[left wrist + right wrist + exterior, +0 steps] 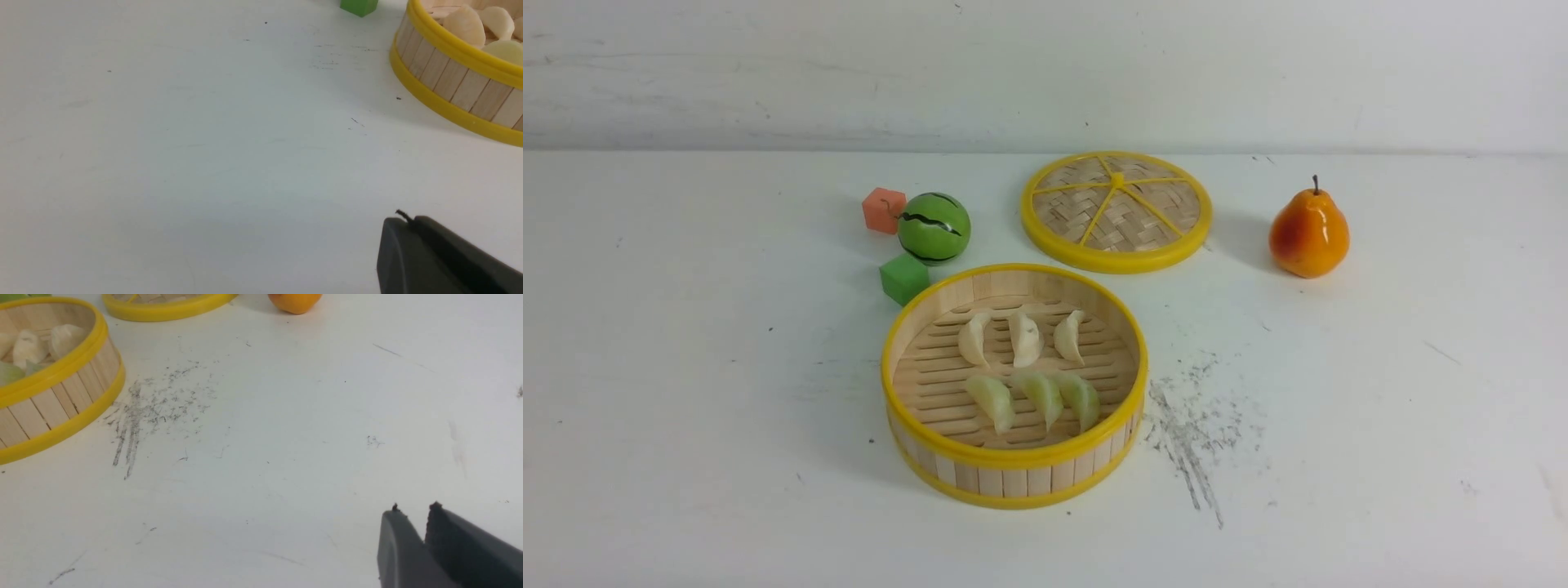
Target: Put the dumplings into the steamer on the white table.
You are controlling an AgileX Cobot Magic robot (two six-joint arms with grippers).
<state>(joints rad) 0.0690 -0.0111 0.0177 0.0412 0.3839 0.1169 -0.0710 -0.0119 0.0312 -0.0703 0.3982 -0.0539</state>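
White table [686, 457] spreads under me, scuffed at lower right. My left gripper [402, 222], at its view's lower right, is pressed together, holding nothing. At frame centre, all six dumplings [1025, 367] lie inside the steamer [1013, 482]. My right gripper [412, 516] stands slightly parted, empty, over bare tabletop.

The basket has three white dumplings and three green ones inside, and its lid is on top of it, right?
Not quite. The front view shows the lid lying flat on the white table behind the steamer, not on it. The dumplings part is right.
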